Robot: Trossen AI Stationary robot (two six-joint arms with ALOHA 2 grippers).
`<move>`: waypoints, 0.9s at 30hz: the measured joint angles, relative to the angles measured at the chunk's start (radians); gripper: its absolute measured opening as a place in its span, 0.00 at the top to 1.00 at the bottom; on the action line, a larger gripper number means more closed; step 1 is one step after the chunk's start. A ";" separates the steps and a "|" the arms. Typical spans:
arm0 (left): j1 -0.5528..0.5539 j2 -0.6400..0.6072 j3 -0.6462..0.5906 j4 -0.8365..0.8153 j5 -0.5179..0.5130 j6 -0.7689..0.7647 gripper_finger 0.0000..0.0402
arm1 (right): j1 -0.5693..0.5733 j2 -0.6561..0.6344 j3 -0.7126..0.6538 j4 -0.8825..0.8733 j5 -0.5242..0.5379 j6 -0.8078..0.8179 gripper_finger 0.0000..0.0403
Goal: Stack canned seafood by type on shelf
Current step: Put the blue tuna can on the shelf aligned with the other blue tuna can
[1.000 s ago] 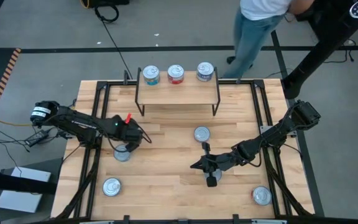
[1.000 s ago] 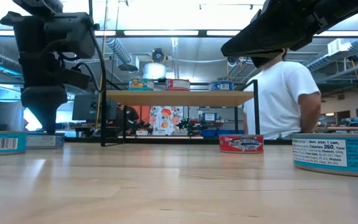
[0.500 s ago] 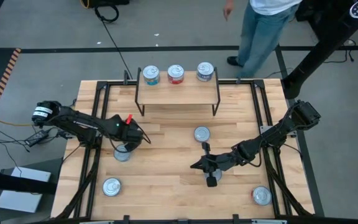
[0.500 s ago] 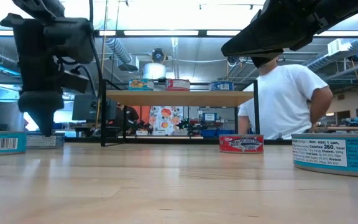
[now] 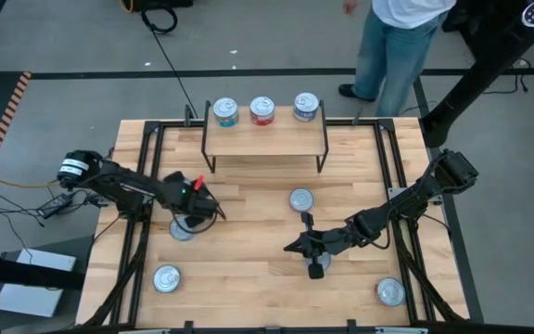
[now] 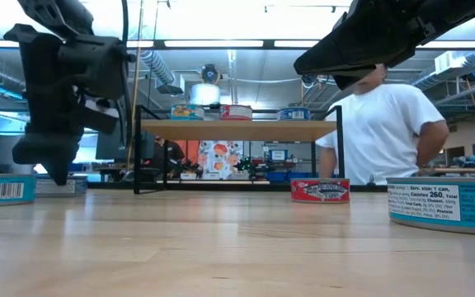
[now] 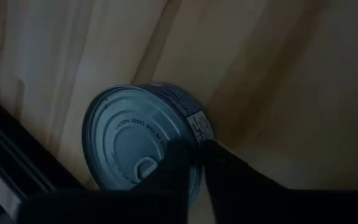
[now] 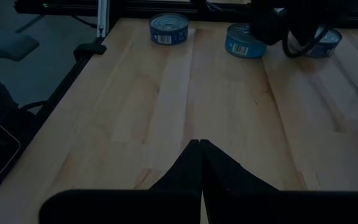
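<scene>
The shelf [image 5: 265,139] stands at the table's far edge with three cans on it: teal [image 5: 224,112], red [image 5: 262,110] and blue [image 5: 306,107]. My left gripper [image 5: 196,206] is closing and points down over a silver-lidded can [image 5: 182,229] on the table's left side. In the left wrist view its fingertips [image 7: 197,155] stand at the rim of that can [image 7: 135,140]. In the low view the gripper [image 6: 54,175] hangs in front of this can [image 6: 66,187]. My right gripper [image 5: 306,246] is shut and waits mid-table, above a silver-lidded can. My left gripper comes from above with closing fingertips at the lid's rim [image 7: 188,134] on one side of the can. The can stands flat on the table. I cannot tell whether the fingertips touch it.
More cans stand on the table: one red-sided in the middle [image 5: 301,199], one near left [image 5: 165,278], one near right [image 5: 389,292], one under my right gripper. A person [image 5: 397,42] stands beyond the far edge. Black frame rails run along both table sides.
My left gripper has come down toward the can on the table's left and shifted slightly toward the right and near edges, tipping a little. The person behind the table has moved to the right. The cans have stayed in place.
</scene>
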 joint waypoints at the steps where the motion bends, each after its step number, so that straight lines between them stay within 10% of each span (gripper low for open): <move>1: -0.006 0.000 0.004 0.000 0.001 0.009 0.93 | 0.000 0.000 0.000 0.000 0.000 0.000 0.98; 27: -0.232 0.002 0.152 0.466 0.103 0.421 1.00 | 0.000 0.000 0.000 0.000 -0.023 0.000 0.98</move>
